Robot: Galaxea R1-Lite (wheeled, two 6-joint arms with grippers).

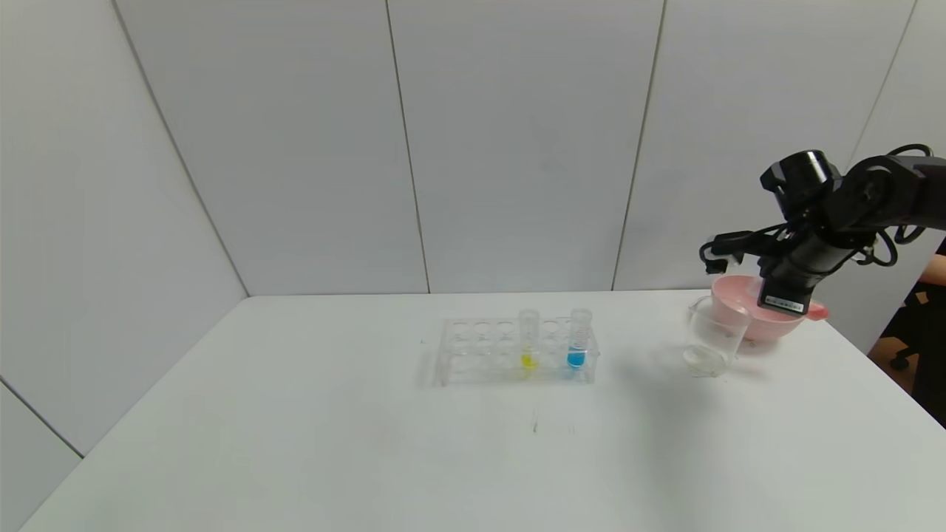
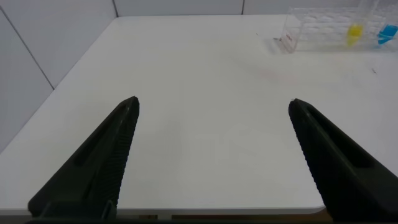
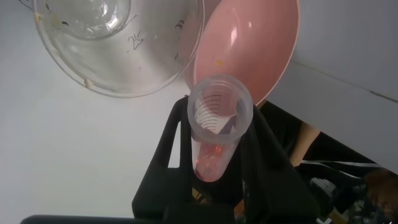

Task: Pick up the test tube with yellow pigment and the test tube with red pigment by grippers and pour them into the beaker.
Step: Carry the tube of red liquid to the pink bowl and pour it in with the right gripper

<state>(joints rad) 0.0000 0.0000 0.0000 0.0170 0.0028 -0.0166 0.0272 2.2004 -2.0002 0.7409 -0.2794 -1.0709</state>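
White table point(image 1: 295, 443): only the wrist view shows the right hand point(image 3: 219, 155) clamping the red-pigment tube point(image 3: 217, 124); left hand point(image 2: 211, 109) gapes.

Table point(image 1: 295, 443) is open across its whole left half and along the near edge, wide room there. Left gripper point(image 2: 211, 109) hangs spread above that bare stretch with nothing between its fingers. Mid-table obstacle: clear rack point(image 1: 510, 353) with the yellow tube point(image 1: 528, 340) and blue tube point(image 1: 579, 338) sticking up out of it. Bare gap between rack and beaker point(image 1: 712, 336). Far right is tight: beaker stands just in front of the pink bowl point(image 1: 768, 321), looks touching. Right gripper point(image 3: 217, 155), clamped on the red tube point(image 3: 216, 124), sits above the bowl, blocking approach from above.
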